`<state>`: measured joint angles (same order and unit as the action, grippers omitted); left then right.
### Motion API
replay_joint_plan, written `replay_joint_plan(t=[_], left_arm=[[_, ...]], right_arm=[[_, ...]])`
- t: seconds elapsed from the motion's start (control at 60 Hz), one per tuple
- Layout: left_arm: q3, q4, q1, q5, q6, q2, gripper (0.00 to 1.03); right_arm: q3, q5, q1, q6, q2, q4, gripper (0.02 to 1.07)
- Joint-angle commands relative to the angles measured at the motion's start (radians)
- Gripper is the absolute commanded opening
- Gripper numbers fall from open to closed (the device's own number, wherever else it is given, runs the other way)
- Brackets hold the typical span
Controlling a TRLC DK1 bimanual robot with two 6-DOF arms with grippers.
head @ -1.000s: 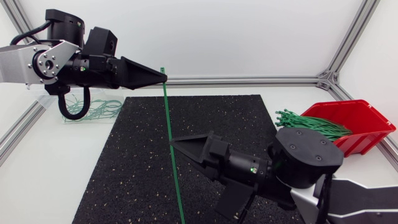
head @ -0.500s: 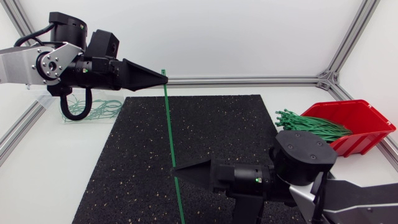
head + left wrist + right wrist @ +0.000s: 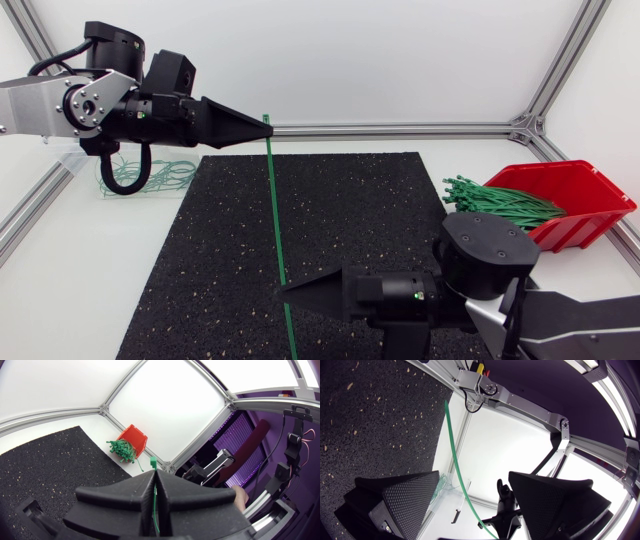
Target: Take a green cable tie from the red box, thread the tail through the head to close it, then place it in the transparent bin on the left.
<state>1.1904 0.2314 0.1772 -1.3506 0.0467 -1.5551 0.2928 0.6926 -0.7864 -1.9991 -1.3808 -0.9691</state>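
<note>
My left gripper [image 3: 265,127] is raised over the mat's far left edge, shut on a green cable tie [image 3: 278,230] just below its head. The tie hangs down in a long straight line toward the mat's front. In the left wrist view the head [image 3: 153,463] sticks out past the pinched fingertips [image 3: 150,485]. My right gripper [image 3: 285,291] points left at the lower part of the tie. In the right wrist view the tie [image 3: 454,455] runs through the wide gap between its fingers [image 3: 407,500], and the gripper [image 3: 474,476] is open. The red box [image 3: 590,190] holds several green ties [image 3: 500,200].
The transparent bin [image 3: 140,175] at the far left holds a few looped green ties, partly behind my left arm. A black mat [image 3: 340,210] covers the table's middle. An aluminium frame rail [image 3: 400,129] borders the back.
My right gripper has moved toward the front along the tie and rolled, so its fingers now show edge-on. My left gripper shifted slightly right with the tie.
</note>
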Motion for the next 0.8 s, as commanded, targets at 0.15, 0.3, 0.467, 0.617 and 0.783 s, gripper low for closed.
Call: replay_joint_plan(t=[0.15,0.3,0.467,0.617,0.783], left_arm=[[0.017,0.003,0.001,-0.015,-0.028,-0.037,0.03],[0.009,0.005,-0.012,-0.016,-0.034,-0.042,0.03],[0.008,0.005,-0.013,-0.016,-0.036,-0.039,0.03],[0.005,0.006,-0.010,-0.016,-0.036,-0.037,0.03],[0.005,0.006,-0.002,-0.016,-0.036,-0.037,0.03]], right_arm=[[-0.037,0.018,-0.043,-0.061,-0.044,-0.014,0.98],[-0.061,0.021,-0.050,-0.064,-0.064,-0.016,0.87],[-0.067,0.021,-0.048,-0.067,-0.080,-0.020,0.67],[-0.072,0.021,-0.047,-0.067,-0.083,-0.023,0.54],[-0.070,-0.004,-0.050,-0.072,-0.092,-0.025,0.26]])
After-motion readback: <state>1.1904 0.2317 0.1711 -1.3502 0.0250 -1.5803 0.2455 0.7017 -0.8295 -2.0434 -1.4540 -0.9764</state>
